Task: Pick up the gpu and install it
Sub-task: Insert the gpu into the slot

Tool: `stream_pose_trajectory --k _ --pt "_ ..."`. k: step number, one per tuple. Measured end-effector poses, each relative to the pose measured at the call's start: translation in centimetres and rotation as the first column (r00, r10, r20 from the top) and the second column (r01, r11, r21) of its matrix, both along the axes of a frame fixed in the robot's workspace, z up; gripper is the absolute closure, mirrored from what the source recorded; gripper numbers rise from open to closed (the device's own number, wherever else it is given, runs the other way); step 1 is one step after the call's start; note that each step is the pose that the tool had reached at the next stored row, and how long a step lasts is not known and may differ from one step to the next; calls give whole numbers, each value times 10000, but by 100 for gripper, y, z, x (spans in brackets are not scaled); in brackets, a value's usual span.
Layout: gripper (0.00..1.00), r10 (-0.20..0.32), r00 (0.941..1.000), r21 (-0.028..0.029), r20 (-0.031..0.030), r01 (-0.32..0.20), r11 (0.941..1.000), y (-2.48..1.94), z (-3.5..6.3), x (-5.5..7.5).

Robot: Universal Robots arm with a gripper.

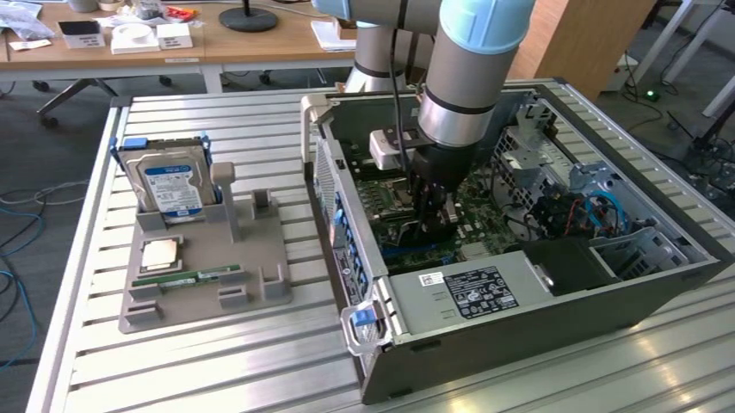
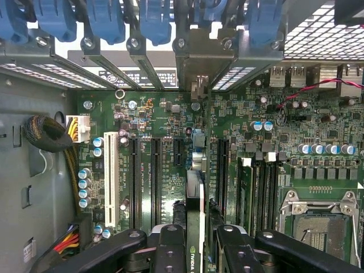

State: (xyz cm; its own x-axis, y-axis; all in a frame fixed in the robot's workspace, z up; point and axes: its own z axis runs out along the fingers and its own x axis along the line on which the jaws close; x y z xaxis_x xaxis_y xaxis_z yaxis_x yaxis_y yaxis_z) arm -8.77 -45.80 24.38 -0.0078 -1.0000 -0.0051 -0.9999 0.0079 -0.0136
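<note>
Gripping one gpu (image 2: 195, 196) edge-on, the single claw (image 2: 196, 242) hangs inside one open computer case (image 1: 643, 297), at three o'clock from one gray tray (image 1: 201, 284).

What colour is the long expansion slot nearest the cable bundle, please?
White slot, clearest in the wrist view.

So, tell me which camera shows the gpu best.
The wrist view: the gpu stands edge-on between the gripper fingers, over the motherboard slots. In the exterior view the arm inside the computer case hides it.

Green motherboard (image 2: 170, 131), blue retention clips (image 2: 102, 20), grey holder tray (image 1: 219, 284), blue-white hard drive (image 1: 172, 185).
</note>
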Motion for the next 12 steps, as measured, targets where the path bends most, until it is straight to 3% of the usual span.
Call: stream_pose_trajectory --k 12 --pt "74 2 10000 0 0 -2 10000 0 -5 -2"
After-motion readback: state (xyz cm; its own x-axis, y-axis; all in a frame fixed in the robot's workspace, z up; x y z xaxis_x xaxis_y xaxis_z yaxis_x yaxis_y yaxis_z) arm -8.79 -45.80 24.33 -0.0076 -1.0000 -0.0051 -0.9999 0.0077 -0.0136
